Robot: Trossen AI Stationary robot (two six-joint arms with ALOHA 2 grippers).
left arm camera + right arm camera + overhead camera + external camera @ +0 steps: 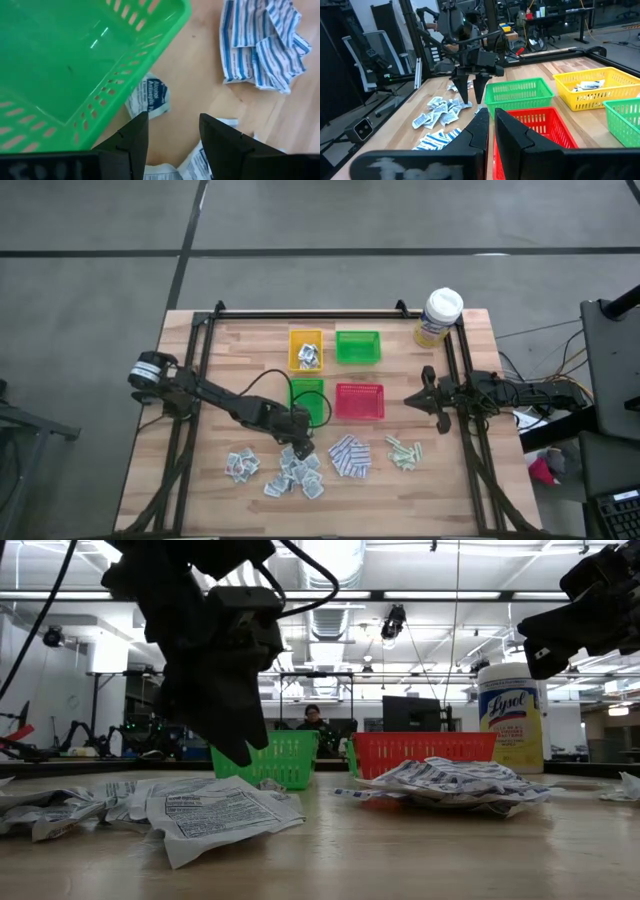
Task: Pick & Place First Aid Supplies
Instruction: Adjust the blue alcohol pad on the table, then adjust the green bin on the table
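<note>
The wooden desk [200, 480] carries four small trays in a block at its middle: a yellow tray [306, 349] with a few sachets inside, a green tray [358, 346] beside it, a second green tray [308, 397] nearer the front, and a red tray [360, 401] to that one's right. A yellow canister with a white lid [438, 317] stands at the far right corner.

The left arm reaches across the front of the desk, and its left pincer [297, 448] hangs just in front of the nearer green tray, above the sachets, with its two fingers apart and nothing between them. The right pincer [412, 399] waits at the right side of the desk, beside the red tray, its fingers closed together and empty.

The supplies lie along the front edge: white-grey sachets [295, 475] in a loose heap, with a smaller cluster to the left; blue-and-white pads [349, 456] just right of them; pale green strips [404, 452] farther right. One sachet [148, 96] lies touching the green tray's wall.
</note>
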